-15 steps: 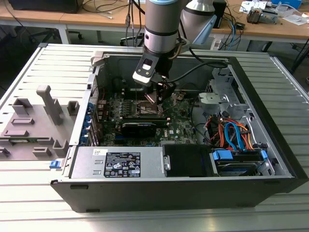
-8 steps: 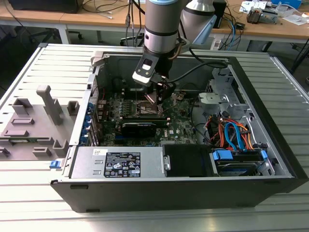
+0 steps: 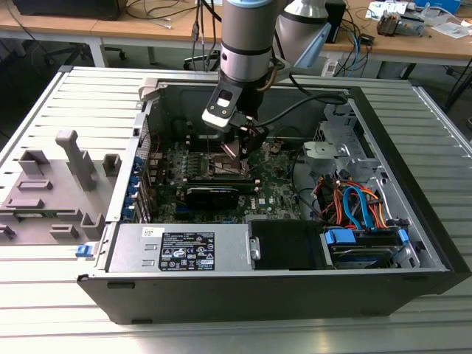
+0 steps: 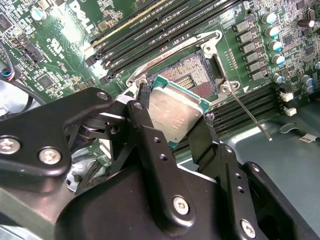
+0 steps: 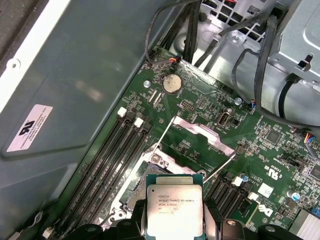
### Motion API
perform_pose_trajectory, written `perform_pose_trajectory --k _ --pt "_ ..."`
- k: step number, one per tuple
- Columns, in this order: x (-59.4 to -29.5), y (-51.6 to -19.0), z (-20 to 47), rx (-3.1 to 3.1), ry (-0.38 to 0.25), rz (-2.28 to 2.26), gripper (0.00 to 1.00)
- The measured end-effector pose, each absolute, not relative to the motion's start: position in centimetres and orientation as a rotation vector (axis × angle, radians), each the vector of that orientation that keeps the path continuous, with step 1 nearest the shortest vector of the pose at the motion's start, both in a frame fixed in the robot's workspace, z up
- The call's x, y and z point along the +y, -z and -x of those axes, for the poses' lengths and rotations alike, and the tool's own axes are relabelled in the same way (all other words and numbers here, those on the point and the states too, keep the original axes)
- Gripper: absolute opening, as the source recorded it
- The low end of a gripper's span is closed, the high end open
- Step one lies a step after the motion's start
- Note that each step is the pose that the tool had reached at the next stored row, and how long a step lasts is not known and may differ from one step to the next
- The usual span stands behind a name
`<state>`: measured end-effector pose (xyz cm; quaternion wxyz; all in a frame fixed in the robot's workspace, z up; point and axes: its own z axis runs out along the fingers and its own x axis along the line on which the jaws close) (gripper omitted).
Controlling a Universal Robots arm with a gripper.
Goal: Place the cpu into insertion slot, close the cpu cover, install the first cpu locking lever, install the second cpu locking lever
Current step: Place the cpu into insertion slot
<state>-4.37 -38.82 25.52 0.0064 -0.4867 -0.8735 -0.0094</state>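
Grey steel case [image 3: 258, 295] lay open on the slatted counter [image 3: 81, 96] in the exterior view, motherboard [image 3: 276, 184] facing up. The arm reached down into it, with the tool [image 3: 242, 146] low over the middle of the board. Its grip could not be judged from there.

Second wrist view: tool clamped on the cpu [image 4: 175, 112], a black finger [image 4: 145, 125] on each of two opposite edges and the silver top showing between them. The cpu hung clear of the socket [image 4: 192, 75], just to one side and not seated. The contact field lay bare. One lever [image 4: 250, 116] stuck out free as a straight rod, unlatched.

First wrist view: cpu partly overlapped the socket frame. Beyond it the cover [image 5: 205, 134] stood swung open. Both levers were released, thin rods angling away from the socket.

Judgement: first step in hand. The cpu was brought to the slot but not in it; cover not closed, neither lever locked. Seating called for the chip square and level over the socket with edges matched, then a gentle let-go with no sideways drag across the contacts.
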Motion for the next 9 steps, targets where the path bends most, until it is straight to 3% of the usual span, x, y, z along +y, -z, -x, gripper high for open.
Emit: perform_pose_trajectory --k 9 --pt "-38.82 -25.45 4.37 -2.727 0.029 1.534 0.55"
